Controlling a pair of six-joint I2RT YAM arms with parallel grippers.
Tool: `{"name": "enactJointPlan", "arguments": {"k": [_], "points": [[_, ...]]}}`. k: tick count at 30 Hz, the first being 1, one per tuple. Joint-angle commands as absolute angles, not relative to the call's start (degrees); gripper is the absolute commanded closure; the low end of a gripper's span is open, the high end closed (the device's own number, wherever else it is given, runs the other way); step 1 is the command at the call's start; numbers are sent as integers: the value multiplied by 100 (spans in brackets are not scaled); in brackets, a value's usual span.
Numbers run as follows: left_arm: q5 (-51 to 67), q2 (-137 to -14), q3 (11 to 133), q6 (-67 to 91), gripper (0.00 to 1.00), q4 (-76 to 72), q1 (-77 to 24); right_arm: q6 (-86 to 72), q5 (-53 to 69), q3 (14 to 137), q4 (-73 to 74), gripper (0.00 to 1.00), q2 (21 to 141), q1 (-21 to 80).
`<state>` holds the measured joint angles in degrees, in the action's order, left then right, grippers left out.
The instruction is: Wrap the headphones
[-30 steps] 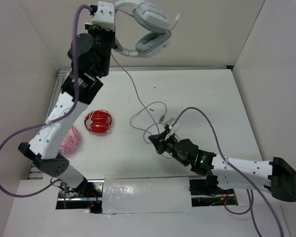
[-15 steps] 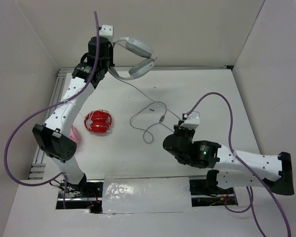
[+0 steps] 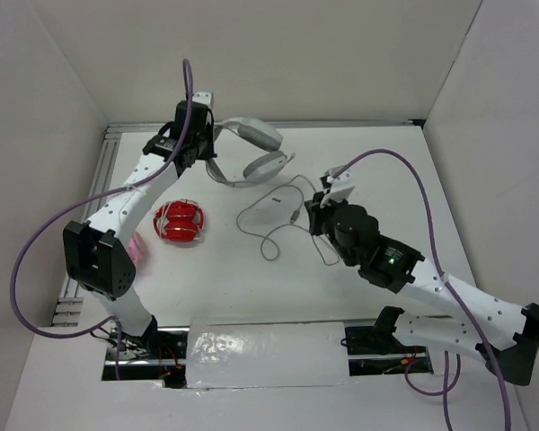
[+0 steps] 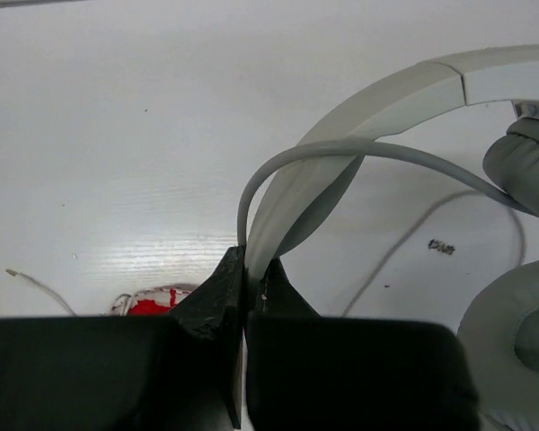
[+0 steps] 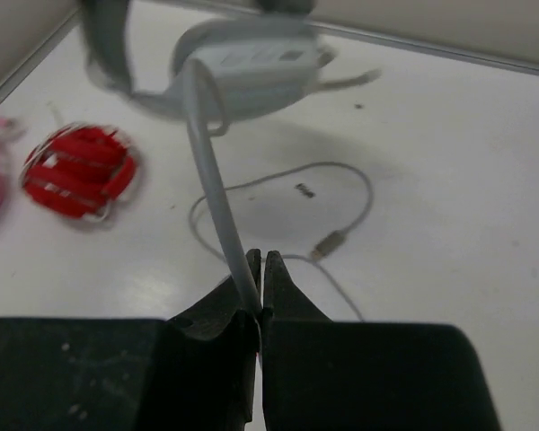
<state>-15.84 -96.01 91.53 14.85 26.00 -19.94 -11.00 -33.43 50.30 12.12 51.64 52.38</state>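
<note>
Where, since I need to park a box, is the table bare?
Bare: the near strip of table between the red object and the right arm; also the far right corner beyond that arm. Crowded: the middle, with the headphones and their cable loops.

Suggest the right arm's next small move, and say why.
Probably carry the right gripper, shut on the cable, around the headphones to lay a first turn. The left gripper is clamped on the headband, steadying them, while most of the cable lies in loose loops on the table with its plug free.
</note>
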Motion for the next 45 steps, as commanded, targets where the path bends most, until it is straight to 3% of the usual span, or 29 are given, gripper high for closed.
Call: {"name": "enactJointPlan", "arguments": {"k": [1, 5, 9, 17, 23, 28, 33, 35, 39, 45], "points": [[-1494, -9597, 10403, 2565, 100, 2450, -1811, -501, -2424, 4828, 703, 100, 5343, 5756], [-1293, -10010, 11888, 2655, 100, 2970, -1705, -1281, -2339, 4229, 607, 100, 5651, 5862], [-1327, -9950, 12480, 2540, 100, 3094, -1644, -2214, -2101, 3736, 396, 100, 5862, 5565], [-713, -8421, 11190, 2452, 100, 2102, -1494, -2435, -1907, 3445, 264, 100, 5556, 4114], [148, -8289, 11286, 2391, 100, 2603, -1494, -2531, -2715, 3945, 728, 100, 5334, 2975], [27, -8252, 11267, 2496, 100, 2645, -1494, -2637, -2426, 3982, 704, 100, 5160, 2066], [-430, -8630, 11514, 2689, 100, 2857, -1485, -2479, -2048, 3657, 738, 100, 4861, 2240], [-623, -8884, 11670, 2890, 100, 2970, -1485, -2365, -2153, 3569, 817, 100, 4764, 2799], [-1167, -9438, 11953, 2831, 100, 3015, -1485, -2469, -3195, 3699, 1343, 100, 4632, 3821], [-1985, -10211, 11313, 1943, 100, 2391, -1485, -2269, -4612, 4446, 1829, 100, 4184, 5184]]}}
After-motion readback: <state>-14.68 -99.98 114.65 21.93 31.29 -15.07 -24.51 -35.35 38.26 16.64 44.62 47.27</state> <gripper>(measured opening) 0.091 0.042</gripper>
